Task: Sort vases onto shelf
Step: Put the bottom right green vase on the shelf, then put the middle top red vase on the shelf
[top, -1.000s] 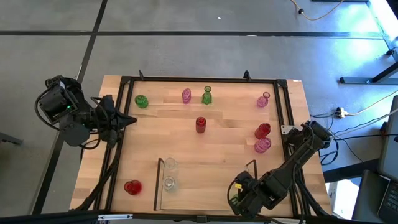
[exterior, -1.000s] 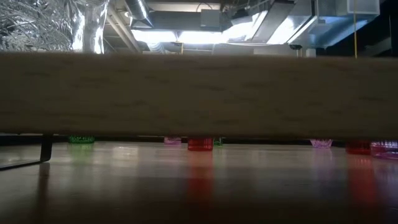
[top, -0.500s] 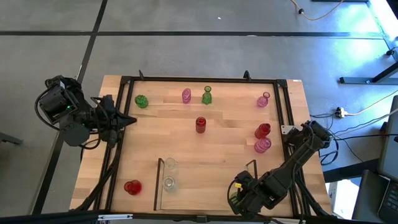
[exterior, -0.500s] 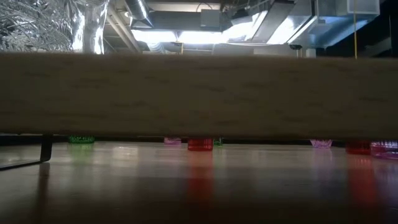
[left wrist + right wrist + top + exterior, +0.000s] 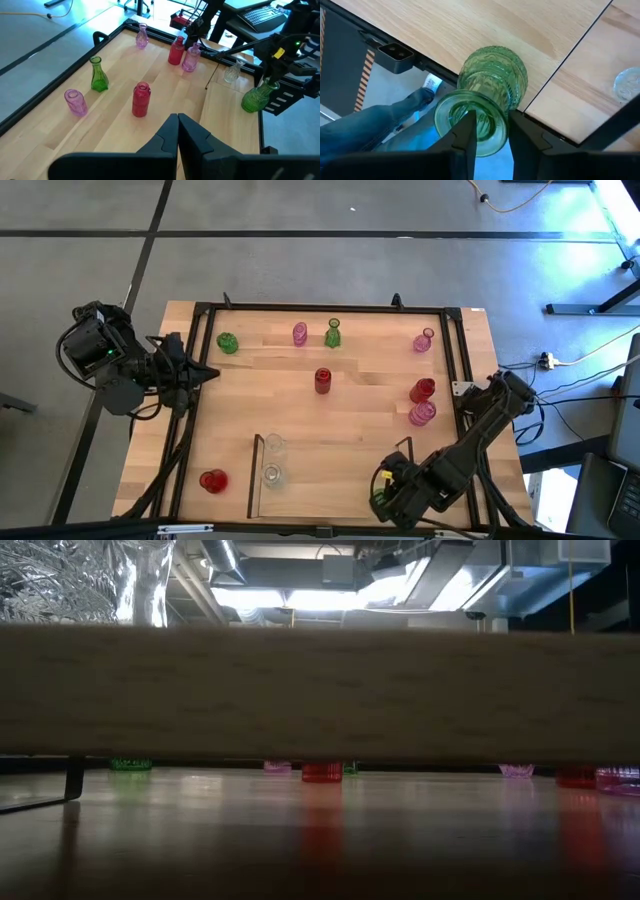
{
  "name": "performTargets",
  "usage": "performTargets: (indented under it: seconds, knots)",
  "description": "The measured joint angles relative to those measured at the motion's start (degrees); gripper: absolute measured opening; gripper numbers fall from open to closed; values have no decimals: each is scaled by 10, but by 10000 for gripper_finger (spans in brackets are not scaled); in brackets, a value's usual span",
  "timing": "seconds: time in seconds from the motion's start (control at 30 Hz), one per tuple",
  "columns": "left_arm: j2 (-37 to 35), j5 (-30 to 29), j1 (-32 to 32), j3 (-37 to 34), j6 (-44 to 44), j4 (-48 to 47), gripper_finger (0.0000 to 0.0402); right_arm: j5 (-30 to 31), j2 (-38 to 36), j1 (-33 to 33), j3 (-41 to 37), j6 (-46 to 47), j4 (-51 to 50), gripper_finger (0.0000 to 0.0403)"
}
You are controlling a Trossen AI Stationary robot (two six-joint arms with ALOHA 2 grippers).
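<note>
The right pincer (image 5: 490,131) is spreading around the green vase (image 5: 492,80) on the shelf (image 5: 257,442)'s right end, to grasp it; left pincer (image 5: 178,131) waiting, closed and empty.

My left arm lies folded at the left edge of the high view, its wrist level and pointing toward the frame's centre. My left gripper (image 5: 205,372) has its jaws pressed fully together, nothing between them; in the left wrist view its fingers (image 5: 167,137) meet at bottom centre. My right arm reaches from the right edge down to the lower right of the high view. My right gripper (image 5: 383,492) has its jaws parted there.
</note>
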Motion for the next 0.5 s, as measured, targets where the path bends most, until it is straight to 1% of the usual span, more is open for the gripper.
performTargets:
  seconds: [0.27,0.5]
  knots:
    - [0,2,0,0,0,0,0,-5,-1,0,18,0,-15,92]
    - [0,2,0,0,0,0,0,-4,-1,0,54,-1,-75,92]
